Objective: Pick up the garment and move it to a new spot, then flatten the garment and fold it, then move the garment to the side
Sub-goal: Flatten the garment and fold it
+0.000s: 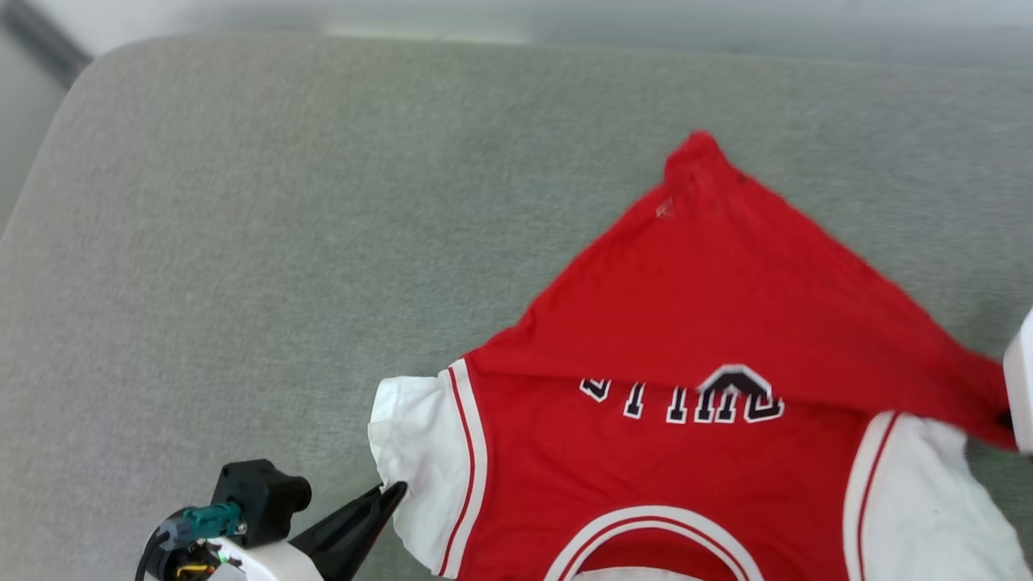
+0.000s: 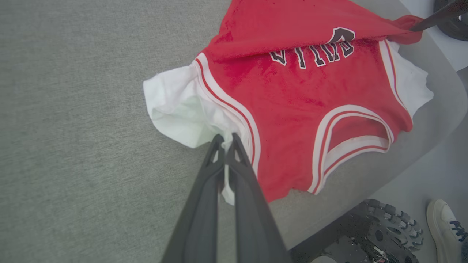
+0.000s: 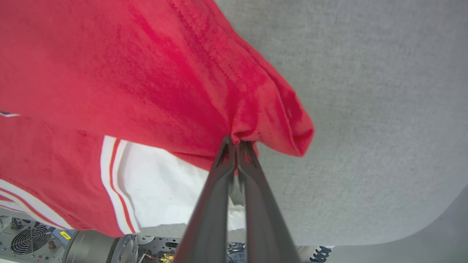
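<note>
The garment (image 1: pixel 686 307) is a red T-shirt with white sleeves, spread on a grey padded table (image 1: pixel 242 242) with its collar toward me. Its lower part is folded over the chest lettering. My left gripper (image 1: pixel 394 491) sits at the left white sleeve. In the left wrist view, the left gripper (image 2: pixel 226 137) is shut with white sleeve cloth (image 2: pixel 175 109) pinched between the fingers. My right gripper (image 3: pixel 237 140) is shut on a bunched red hem corner (image 3: pixel 278 120), lifted over the right sleeve. It also appears at the head view's right edge as the right gripper (image 1: pixel 1007 420).
The table's rounded near edge (image 2: pixel 435 120) runs close to the collar and right sleeve. Below that edge are my wheeled base (image 2: pixel 384 226) and a person's shoe (image 2: pixel 442 223). Grey surface stretches far to the left and behind the shirt.
</note>
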{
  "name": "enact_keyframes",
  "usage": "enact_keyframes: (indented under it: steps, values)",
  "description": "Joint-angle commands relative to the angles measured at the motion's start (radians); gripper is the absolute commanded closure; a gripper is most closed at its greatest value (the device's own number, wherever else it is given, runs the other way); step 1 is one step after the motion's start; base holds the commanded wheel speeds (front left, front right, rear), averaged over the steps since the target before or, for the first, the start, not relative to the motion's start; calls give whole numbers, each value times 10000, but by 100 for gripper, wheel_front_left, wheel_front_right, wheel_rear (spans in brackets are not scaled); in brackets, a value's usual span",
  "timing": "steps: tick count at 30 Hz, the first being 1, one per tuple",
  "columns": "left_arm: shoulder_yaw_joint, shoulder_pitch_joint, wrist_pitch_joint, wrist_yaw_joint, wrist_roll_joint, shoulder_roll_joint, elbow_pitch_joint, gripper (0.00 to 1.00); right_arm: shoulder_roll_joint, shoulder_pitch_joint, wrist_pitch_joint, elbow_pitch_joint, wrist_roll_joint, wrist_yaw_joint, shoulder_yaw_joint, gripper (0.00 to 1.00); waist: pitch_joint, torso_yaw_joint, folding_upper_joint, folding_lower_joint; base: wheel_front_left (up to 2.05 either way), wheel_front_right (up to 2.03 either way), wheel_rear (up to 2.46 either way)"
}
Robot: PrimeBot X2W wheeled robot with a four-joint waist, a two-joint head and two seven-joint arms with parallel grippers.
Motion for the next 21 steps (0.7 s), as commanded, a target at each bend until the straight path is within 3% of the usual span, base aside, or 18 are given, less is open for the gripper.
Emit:
enact_keyframes:
  steps: [1, 12, 21]
  values:
    - [34, 168, -129, 56, -15, -72, 73, 100, 26, 780, -120, -288, 180, -3, -121, 100, -638, -617, 0, 1, 0, 0, 0]
    - [55, 521, -368, 329, 20, -121, 285, 100, 583, 3837, -882, -1369, 812, -3, -816, 100, -1366, -1226, 0, 1, 0, 0, 0]
    - [56, 537, -403, 495, 56, -136, 172, 100, 861, 4656, -1344, -1460, 1072, -3, -719, 100, -1476, -1333, 0, 1, 0, 0, 0]
